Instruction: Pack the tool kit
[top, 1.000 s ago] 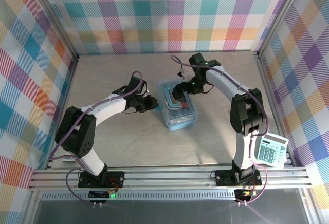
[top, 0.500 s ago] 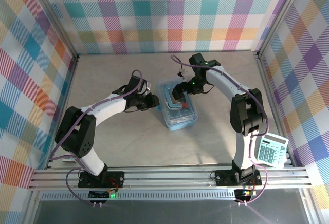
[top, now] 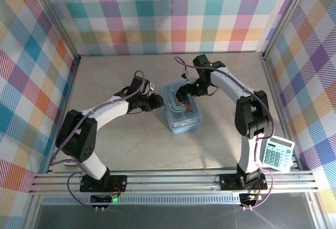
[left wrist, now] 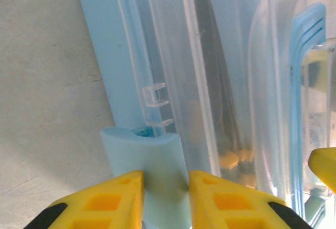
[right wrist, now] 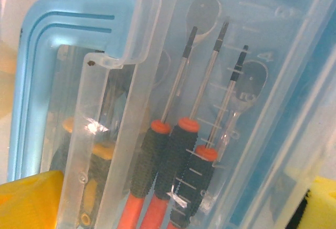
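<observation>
Case: the light blue see-through case (top: 182, 114) sits about the middle of the table (top: 121, 145), long side running from the far edge toward the near edge, a little askew.
Lid: the clear lid (left wrist: 176, 45) lies over the case; whether it is snapped shut cannot be told.
Handle: the blue handle (right wrist: 68, 13) lies on top of the case, along its left half.
Screwdrivers: three screwdrivers (right wrist: 173, 155) with black and red-orange grips lie side by side inside the case under the clear plastic, shafts pointing the same way.
Other tool: a tool with a yellow-orange grip (right wrist: 89, 187) lies inside under the handle; its kind cannot be told.
Latch: a light blue latch (left wrist: 152, 153) sits on the case's left long edge.
Left gripper: the left gripper (left wrist: 165, 197) is at the left side of the case, its yellow fingers (left wrist: 121, 200) parted by a narrow gap and set over the latch, which is wider than the gap; nothing is clamped between them, and whether they press on the latch cannot be told.
Right gripper: the right gripper (right wrist: 176, 192) hangs over the far part of the case, jaws spread wide, with nothing in its grasp.
Calculator: a calculator (top: 278, 154) lies at the table's right edge near the near right corner, well apart from the case.
</observation>
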You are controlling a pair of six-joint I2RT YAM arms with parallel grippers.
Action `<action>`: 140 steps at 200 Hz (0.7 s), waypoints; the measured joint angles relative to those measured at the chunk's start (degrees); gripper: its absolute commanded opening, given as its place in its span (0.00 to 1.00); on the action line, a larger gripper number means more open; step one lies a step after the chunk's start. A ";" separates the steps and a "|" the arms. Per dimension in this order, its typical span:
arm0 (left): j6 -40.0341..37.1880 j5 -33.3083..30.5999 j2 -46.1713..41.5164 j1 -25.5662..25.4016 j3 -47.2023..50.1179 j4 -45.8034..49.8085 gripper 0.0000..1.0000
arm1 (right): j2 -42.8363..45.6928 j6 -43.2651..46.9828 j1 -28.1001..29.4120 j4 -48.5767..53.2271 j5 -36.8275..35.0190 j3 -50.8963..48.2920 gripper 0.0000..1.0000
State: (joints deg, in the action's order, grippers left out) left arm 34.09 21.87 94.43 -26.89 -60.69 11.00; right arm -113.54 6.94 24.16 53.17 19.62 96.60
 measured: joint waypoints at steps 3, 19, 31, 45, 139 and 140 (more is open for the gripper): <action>0.02 0.09 0.00 -0.07 0.00 -0.24 0.28 | 0.00 0.00 0.00 0.00 0.00 0.00 0.99; 0.70 0.15 -0.02 -0.46 0.00 -1.11 0.28 | 0.00 0.00 0.00 0.00 0.00 0.00 0.99; 1.09 0.15 0.00 -0.48 0.02 -1.16 0.28 | 0.00 0.00 -0.04 0.02 0.02 0.00 0.99; 1.29 0.13 0.00 -0.59 0.13 -1.55 0.28 | 0.00 0.00 -0.04 0.02 0.04 0.00 0.99; 3.50 0.17 0.11 -1.14 5.60 -9.92 0.27 | -0.02 0.00 -0.07 0.07 0.20 0.04 0.99; 3.50 0.17 0.11 -1.14 5.62 -9.97 0.27 | -0.02 -0.02 -0.07 0.07 0.20 0.04 0.99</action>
State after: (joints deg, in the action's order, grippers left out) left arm 37.58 22.04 94.54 -28.03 -55.07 1.04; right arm -113.56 6.92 24.10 53.23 19.81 96.64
